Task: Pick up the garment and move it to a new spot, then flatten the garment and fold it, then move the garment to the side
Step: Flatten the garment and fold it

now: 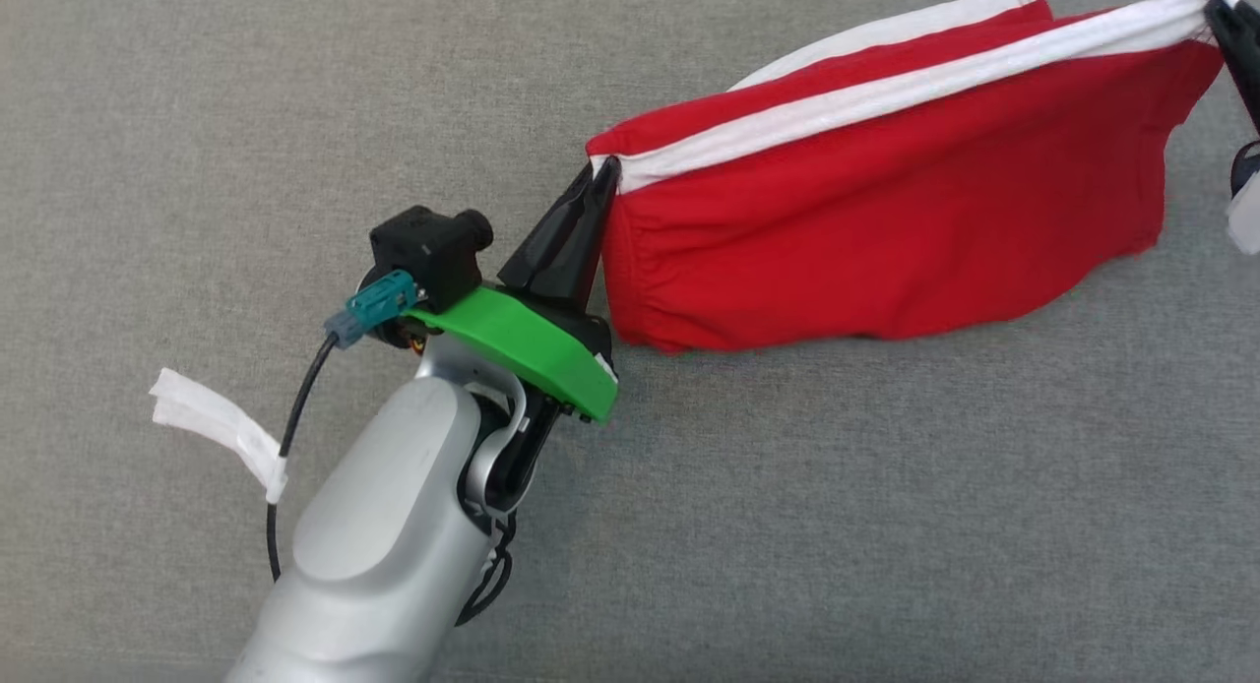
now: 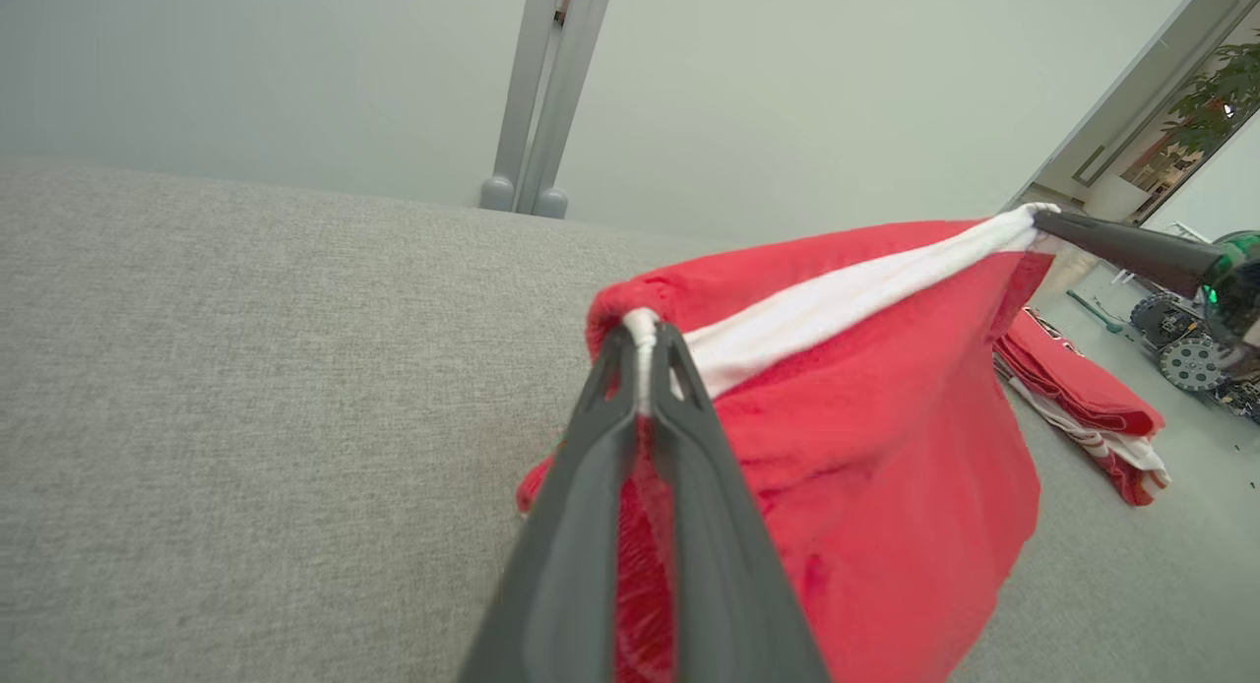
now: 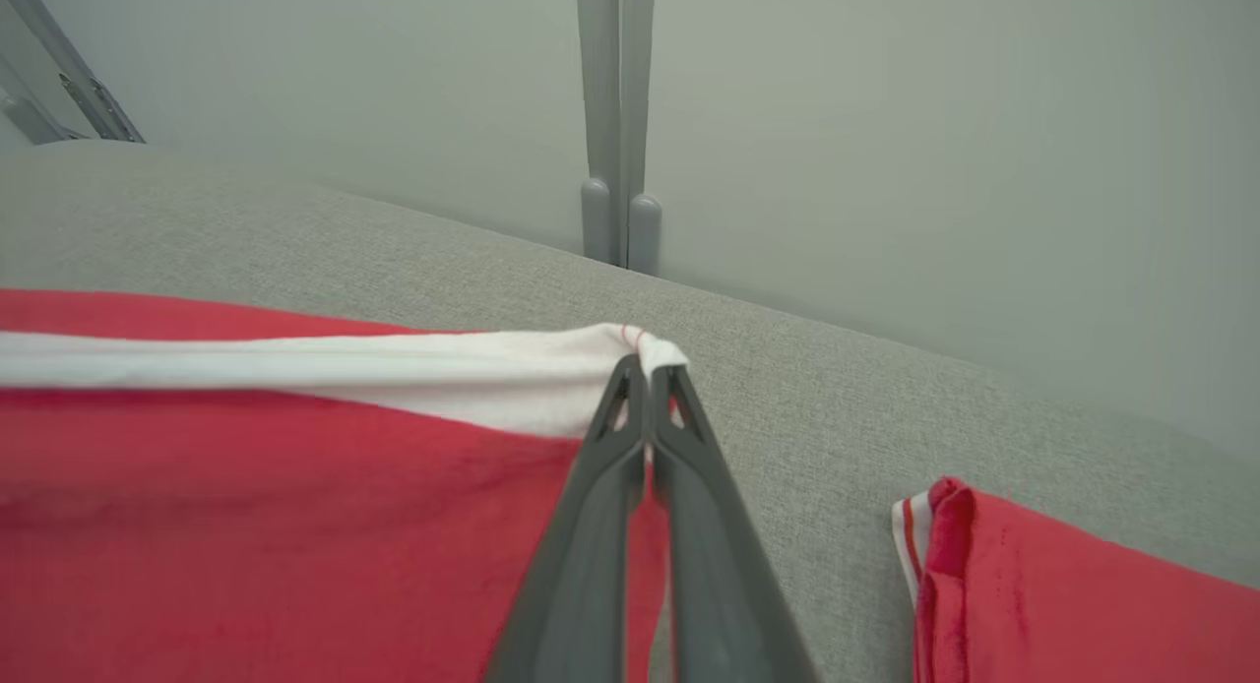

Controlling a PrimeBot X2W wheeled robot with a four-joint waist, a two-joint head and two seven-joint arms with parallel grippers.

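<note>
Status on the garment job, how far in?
Done: garment lifted, left gripper and right gripper shut on opposite ends of its white band. In hand: it hangs stretched between them, lower edge touching the grey surface. Remaining: lay flat, fold, move aside.

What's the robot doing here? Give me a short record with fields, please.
item held: red garment with a white band along its top edge
left hand: shut on one end of the band
right hand: shut on the other end
garment state: stretched between the hands, hanging down, not yet flat
surface: grey fabric surface
nearby: folded red garments off to one side
</note>
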